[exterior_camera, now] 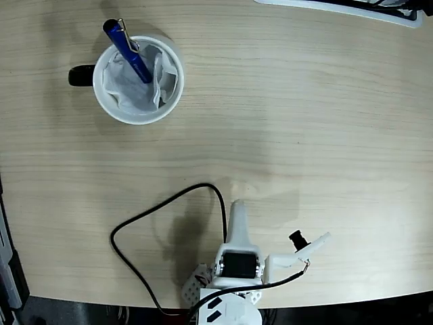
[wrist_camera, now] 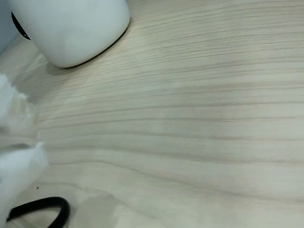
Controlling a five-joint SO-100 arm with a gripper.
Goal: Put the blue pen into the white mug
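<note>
The white mug (exterior_camera: 138,80) stands at the upper left of the fixed view, its black handle pointing left and crumpled white paper inside. The blue pen (exterior_camera: 128,49) stands slanted in the mug, lower end down in the paper and silver clip end sticking out over the far rim. My gripper (exterior_camera: 238,206) is far from both, folded back at the table's near edge; its jaws look shut with nothing between them. In the wrist view the mug's white wall (wrist_camera: 71,28) fills the top left and blurred white fingers (wrist_camera: 19,166) show at the left edge.
A black cable (exterior_camera: 135,227) loops over the table left of the arm and shows again as the cable (wrist_camera: 45,206) low in the wrist view. A white device edge (exterior_camera: 338,8) lies along the top right. Bare wood table (exterior_camera: 304,122) lies between the arm and the mug.
</note>
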